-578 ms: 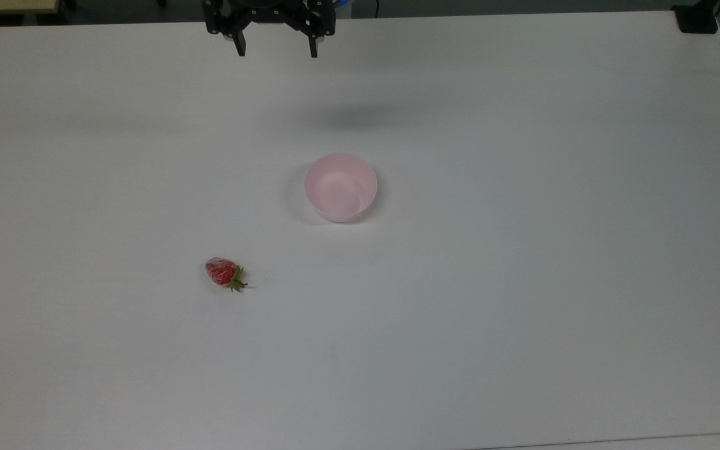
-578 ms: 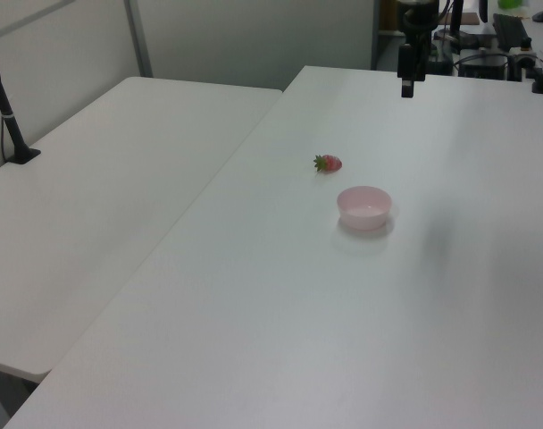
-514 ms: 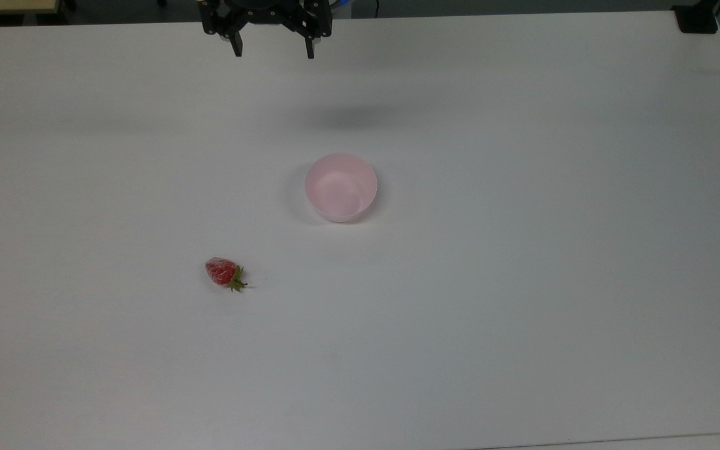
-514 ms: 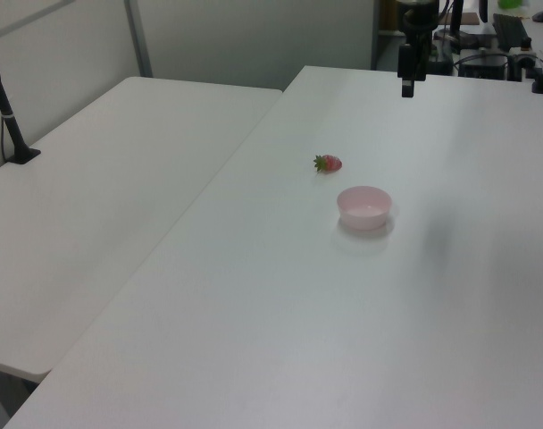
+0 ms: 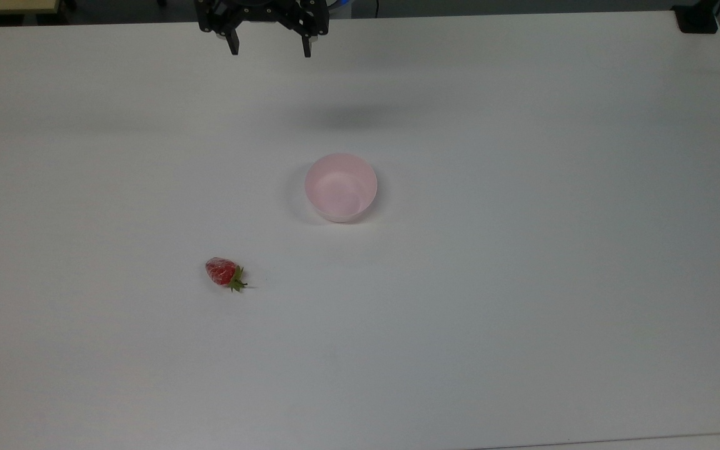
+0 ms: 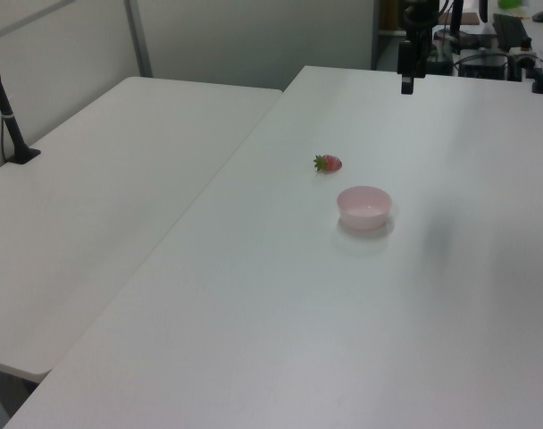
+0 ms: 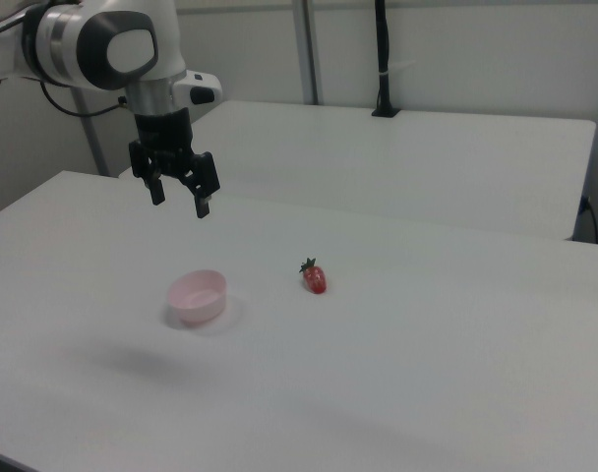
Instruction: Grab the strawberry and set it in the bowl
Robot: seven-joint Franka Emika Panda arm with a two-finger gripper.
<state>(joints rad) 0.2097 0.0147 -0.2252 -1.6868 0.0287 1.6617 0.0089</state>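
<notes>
The fingers (image 5: pixel 268 51) (image 7: pixel 181 201) (image 6: pixel 406 86) hang spread apart and empty above the white table (image 5: pixel 522 281) (image 7: pixel 456 374) (image 6: pixel 280 313). One strawberry (image 5: pixel 224 273) (image 7: pixel 315 277) (image 6: pixel 329 163) lies on its side on the table, well apart from the fingers: far below them and a little toward the top view's left, and low toward the right view's right. One pink bowl (image 5: pixel 340 187) (image 7: pixel 197 296) (image 6: pixel 364 206) stands upright and empty, below the fingers and toward the top view's right, nearer them than the strawberry and apart from it.
</notes>
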